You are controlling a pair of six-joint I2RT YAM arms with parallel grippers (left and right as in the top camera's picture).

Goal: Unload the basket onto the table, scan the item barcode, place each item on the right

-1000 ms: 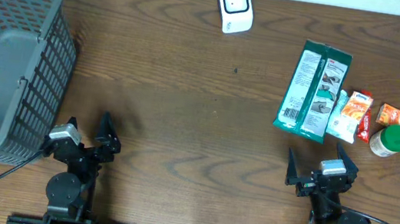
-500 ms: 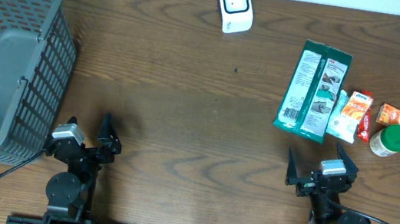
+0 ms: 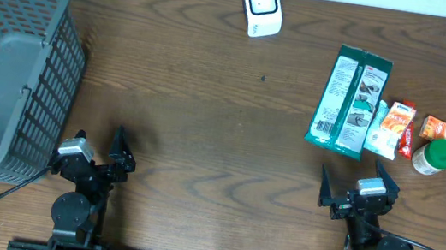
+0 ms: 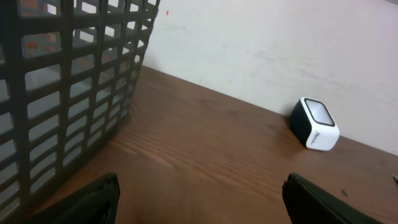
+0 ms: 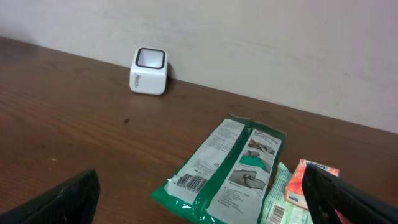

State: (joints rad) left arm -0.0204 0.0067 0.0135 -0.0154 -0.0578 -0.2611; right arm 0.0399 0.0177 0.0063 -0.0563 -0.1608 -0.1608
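A white barcode scanner (image 3: 262, 7) with a dark window stands at the table's far edge; it also shows in the left wrist view as the scanner (image 4: 314, 124) and in the right wrist view as the scanner (image 5: 149, 71). Items lie at the right: a green flat packet (image 3: 349, 101) with its barcode facing up, the same packet (image 5: 227, 168) ahead of my right gripper, a small pale green pack (image 3: 380, 129), an orange pack (image 3: 397, 120), a small orange box (image 3: 438, 129) and a green-lidded jar (image 3: 435, 157). My left gripper (image 3: 95, 156) and right gripper (image 3: 357, 190) rest open near the front edge, both empty.
A large grey plastic basket (image 3: 1, 70) fills the left side of the table, close to my left gripper, and shows as the basket wall (image 4: 68, 81) in the left wrist view. A pale wall runs behind the table's far edge.
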